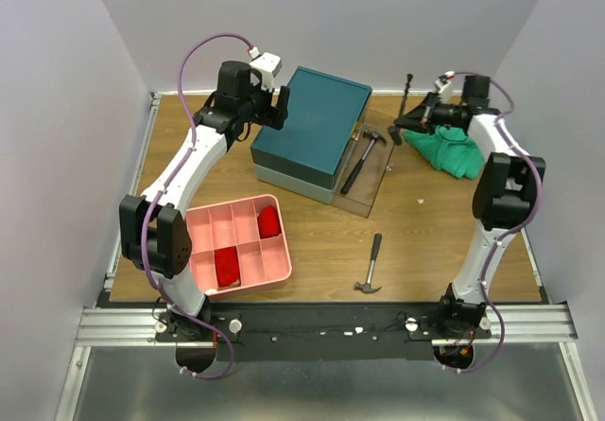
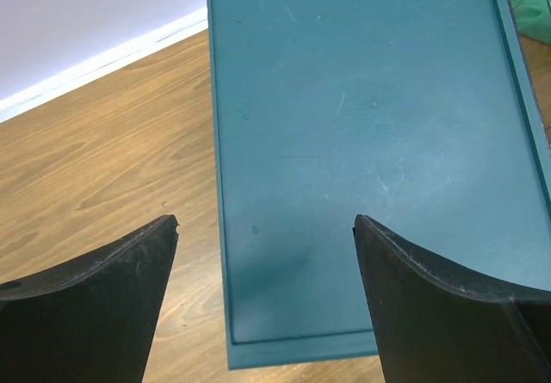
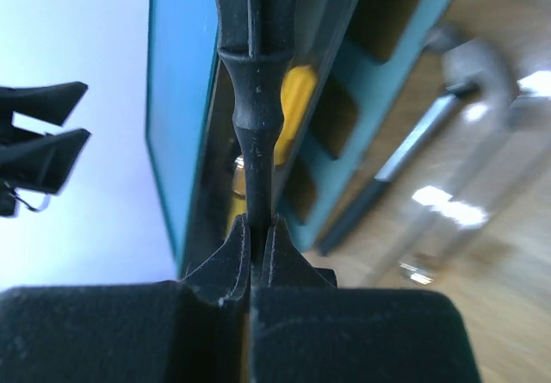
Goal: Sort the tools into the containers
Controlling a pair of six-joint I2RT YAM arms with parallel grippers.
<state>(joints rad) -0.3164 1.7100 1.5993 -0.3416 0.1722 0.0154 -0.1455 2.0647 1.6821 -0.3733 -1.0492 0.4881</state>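
Teal is dominating the overhead view: the two-tier box (image 1: pixel 312 128) is sitting at the middle of the wooden worktop (image 1: pixel 425 241). One clear drawer (image 1: pixel 373 186) is standing pulled out on its 4 o'clock side, with a hammer (image 1: pixel 362 159) lying in it. A second hammer (image 1: pixel 373 265) is lying on the bare worktop at 6 o'clock from that drawer. The left hand (image 1: pixel 276 109) is hovering by the box's 10 o'clock corner. The right hand (image 1: pixel 408 126) is hanging at 3 o'clock of the box, pinching a black tool (image 1: pixel 407 95) whose shaft is pointing toward 12 o'clock. A green cloth (image 1: pixel 454 151) is lying just beside that hand, and a pink tray (image 1: pixel 210 227) is sitting at 7 o'clock of the box.

From the left wrist, the left hand (image 2: pixel 266 220) is standing wide, its fingers (image 2: pixel 95 305) spread apart above the box's flat top.

From the right wrist, the right hand (image 3: pixel 258 237) is clamping narrow on the slim neck of the black tool, which is running up toward 12 o'clock. Behind it, a yellow handle (image 3: pixel 297 99) is showing inside the box's front, and a hammer is blurring past at 2 o'clock.
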